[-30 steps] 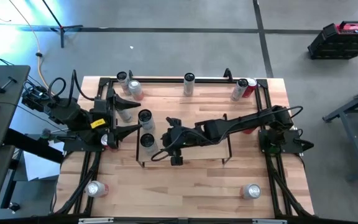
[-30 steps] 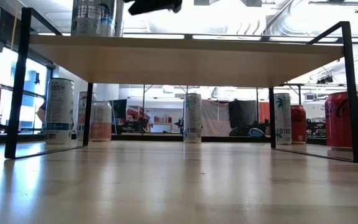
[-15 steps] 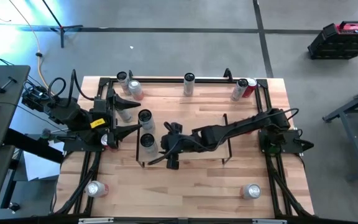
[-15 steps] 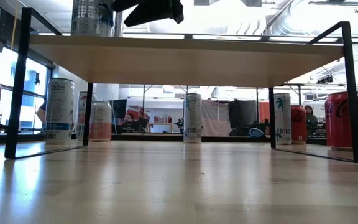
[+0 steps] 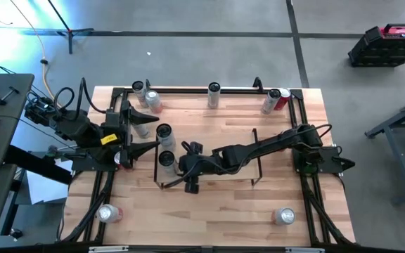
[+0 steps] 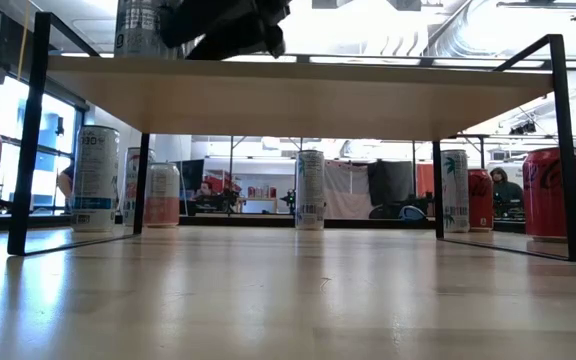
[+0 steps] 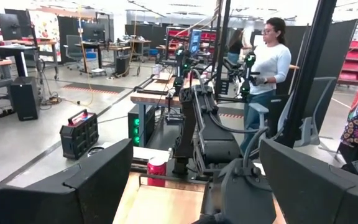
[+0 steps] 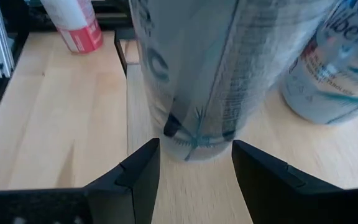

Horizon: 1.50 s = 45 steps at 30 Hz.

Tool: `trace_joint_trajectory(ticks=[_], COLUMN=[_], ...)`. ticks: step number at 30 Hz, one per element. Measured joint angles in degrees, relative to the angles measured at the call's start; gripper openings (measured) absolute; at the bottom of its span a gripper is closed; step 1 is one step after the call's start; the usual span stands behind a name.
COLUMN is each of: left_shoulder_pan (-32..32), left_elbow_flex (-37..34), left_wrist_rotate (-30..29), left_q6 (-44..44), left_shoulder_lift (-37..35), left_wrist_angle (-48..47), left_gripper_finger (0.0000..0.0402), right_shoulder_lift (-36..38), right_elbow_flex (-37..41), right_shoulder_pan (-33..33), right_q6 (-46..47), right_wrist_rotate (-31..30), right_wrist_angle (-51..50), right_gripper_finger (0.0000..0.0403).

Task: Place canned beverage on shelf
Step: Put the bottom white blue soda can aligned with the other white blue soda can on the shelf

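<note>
My right gripper (image 8: 191,165) stands part-open on the low light-wood shelf (image 5: 223,144) — the tall silver beverage can (image 8: 207,68) upright just ahead between my fingers, ungripped. My left gripper (image 5: 140,131) gapes wide.

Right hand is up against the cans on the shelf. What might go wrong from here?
1. The right hand is open with its fingers level with the base of the near can; a low bump may tip it.
2. That can stands close to the shelf edge, so it might fall off.
3. The second can stands right beside it and may get knocked.
</note>
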<state>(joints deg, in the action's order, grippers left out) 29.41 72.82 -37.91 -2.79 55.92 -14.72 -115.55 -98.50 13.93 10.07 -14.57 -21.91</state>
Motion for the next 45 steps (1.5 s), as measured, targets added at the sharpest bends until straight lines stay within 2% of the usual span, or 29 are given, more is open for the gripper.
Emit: trace_joint_trajectory(ticks=[19, 29, 45], left_shoulder_pan=[0.01, 0.01, 0.00], left_elbow_flex=[0.00, 0.00, 0.00], left_wrist_rotate=[0.02, 0.04, 0.04], left_q6=[0.00, 0.00, -0.02], left_shoulder_lift=[0.00, 0.00, 0.00], left_wrist_angle=[-0.55, -0.55, -0.55], left_gripper_finger=[0.0342, 0.0342, 0.0342], right_shoulder_lift=[0.02, 0.04, 0.07], right_elbow_flex=[0.00, 0.00, 0.00], right_shoulder_pan=[-1.46, -1.46, -1.99], right_q6=[-2.36, -7.57, -5.14], right_wrist_rotate=[-0.13, 4.09, 2.51], right_wrist_angle=[3.39, 3.33, 2.91], right_gripper_finger=[0.0184, 0.0184, 0.0184])
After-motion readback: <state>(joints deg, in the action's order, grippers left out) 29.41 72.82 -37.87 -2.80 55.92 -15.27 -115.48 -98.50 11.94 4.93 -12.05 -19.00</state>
